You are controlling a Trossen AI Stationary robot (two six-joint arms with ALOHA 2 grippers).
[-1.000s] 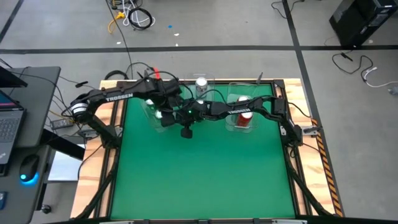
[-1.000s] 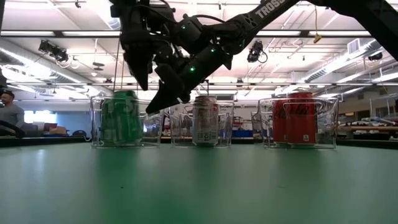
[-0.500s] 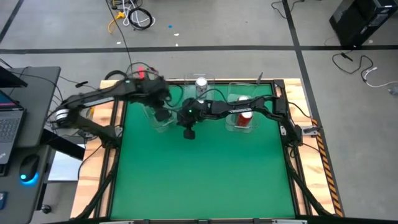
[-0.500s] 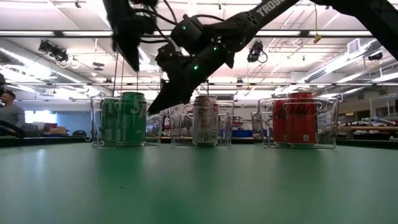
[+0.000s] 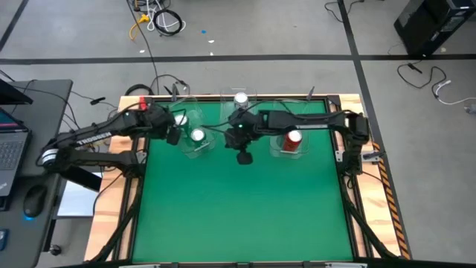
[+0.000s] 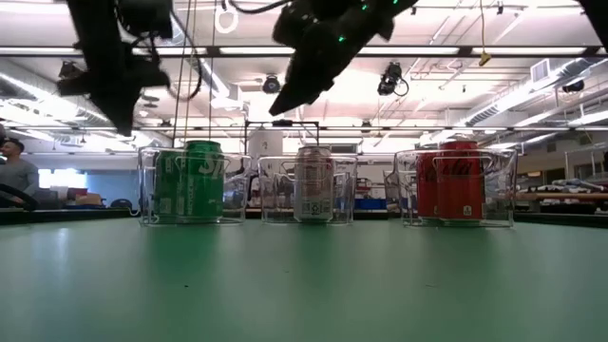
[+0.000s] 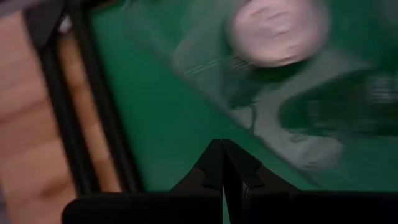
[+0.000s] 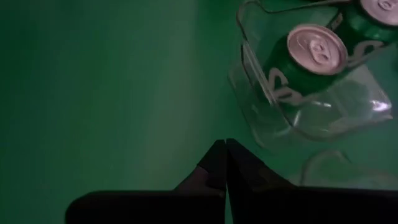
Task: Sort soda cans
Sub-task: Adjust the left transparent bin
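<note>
Two green soda cans [image 5: 197, 136] stand upright in a clear tray at the far left [image 6: 190, 180]. A silver can [image 5: 240, 98] stands in the middle tray [image 6: 313, 183], and the red cans [image 5: 291, 138] stand in the right tray [image 6: 456, 180]. My left gripper [image 5: 172, 134] hangs shut and empty just left of the green cans, with one can top [image 7: 277, 25] ahead of it. My right gripper [image 5: 244, 156] hangs shut and empty above the mat between the green and red trays, near the silver can. It looks down on the green cans [image 8: 317, 46].
Three clear plastic trays [image 6: 144, 190] stand in a row along the far part of the green mat [image 5: 238, 208]. A wooden table frame [image 5: 137, 149] borders the mat. A laptop and a mouse lie off the table's left side. The near part of the mat holds nothing.
My left gripper has drawn back from above the green tray toward the table's left edge. My right gripper has moved toward the table's right and upward, away from the green tray. Both green cans now stand still in their tray.
</note>
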